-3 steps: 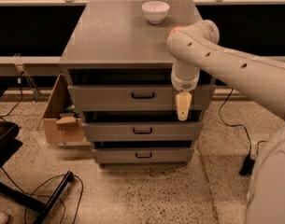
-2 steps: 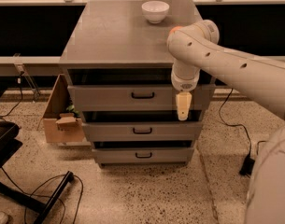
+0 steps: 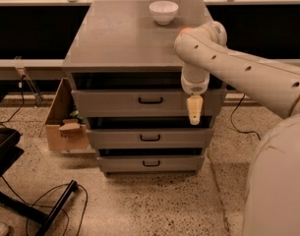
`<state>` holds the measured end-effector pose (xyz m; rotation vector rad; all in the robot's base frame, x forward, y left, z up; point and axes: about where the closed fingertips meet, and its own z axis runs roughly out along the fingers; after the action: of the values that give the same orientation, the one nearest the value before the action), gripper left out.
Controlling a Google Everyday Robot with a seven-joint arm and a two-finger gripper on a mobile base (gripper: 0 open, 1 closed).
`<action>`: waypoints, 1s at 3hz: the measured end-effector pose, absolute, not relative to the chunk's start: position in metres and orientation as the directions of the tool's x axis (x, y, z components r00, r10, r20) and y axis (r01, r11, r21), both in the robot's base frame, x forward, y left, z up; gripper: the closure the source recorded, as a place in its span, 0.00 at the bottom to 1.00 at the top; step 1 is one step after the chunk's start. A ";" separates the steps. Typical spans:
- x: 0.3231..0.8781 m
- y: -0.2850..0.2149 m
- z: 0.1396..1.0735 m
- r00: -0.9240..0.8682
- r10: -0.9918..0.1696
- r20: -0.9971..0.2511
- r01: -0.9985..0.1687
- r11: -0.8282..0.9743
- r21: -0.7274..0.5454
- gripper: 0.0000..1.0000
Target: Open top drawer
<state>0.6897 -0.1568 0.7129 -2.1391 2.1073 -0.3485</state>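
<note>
**End effector hangs before the top drawer's right end**

The end effector (image 3: 194,120) points straight down, its two cream fingers spread wide and pinching nothing. Directly behind it is the right part of the top drawer (image 3: 112,103), with the tips reaching about the front's lower edge. The drawer's black handle (image 3: 150,101) sits to the end effector's left in the view, slightly above the tips and apart from them. Up and back from it, a white bowl (image 3: 163,11) stands on the worktop (image 3: 125,41).
</note>
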 end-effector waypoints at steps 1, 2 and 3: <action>0.690 -0.148 0.701 0.006 -0.998 0.062 -0.973 -0.020 -0.230 0.00; 0.698 -0.140 0.687 0.013 -0.999 0.052 -0.977 -0.023 -0.213 0.00; 0.710 -0.143 0.683 0.004 -0.998 0.056 -0.975 -0.016 -0.220 0.18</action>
<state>0.7098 -0.1425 0.6831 -2.1388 2.1170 -0.2973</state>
